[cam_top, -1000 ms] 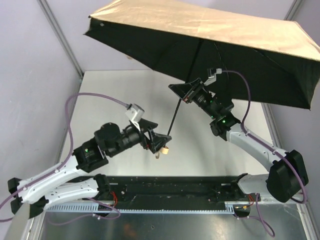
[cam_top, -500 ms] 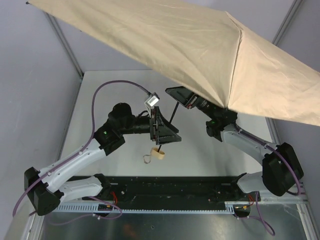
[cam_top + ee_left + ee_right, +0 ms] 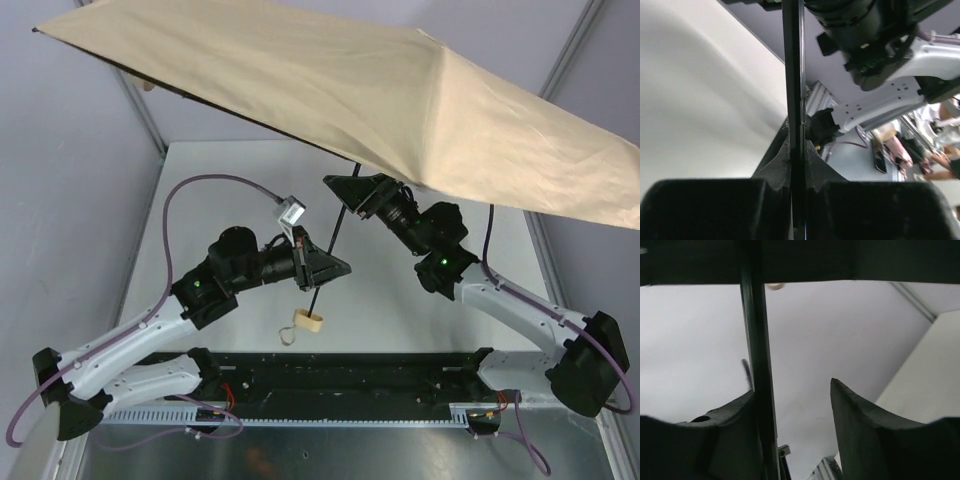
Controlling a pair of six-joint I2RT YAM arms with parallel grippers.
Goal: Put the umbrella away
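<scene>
The umbrella stands open, its tan canopy point(image 3: 400, 100) spread over both arms and tilted down to the right. Its thin black shaft point(image 3: 335, 235) runs down to the small tan handle point(image 3: 311, 321) with its wrist loop, which hangs just below my left gripper. My left gripper point(image 3: 330, 268) is shut on the shaft point(image 3: 792, 90) low down, the jaws pinched tight around it point(image 3: 797, 155). Higher up, under the canopy, my right gripper point(image 3: 340, 188) is open. In the right wrist view the shaft point(image 3: 757, 355) lies against one finger while the other finger point(image 3: 855, 420) stands well apart.
The white table point(image 3: 230, 190) lies below, with a black rail point(image 3: 340, 372) along its near edge by the arm bases. Metal frame posts point(image 3: 140, 115) rise at the back corners before purple walls. The canopy's dark underside point(image 3: 800, 260) hangs close above my right gripper.
My left gripper shut on the shaft. My right gripper opened off the shaft. The canopy swung over to show its tan top, and the handle sank lower.
</scene>
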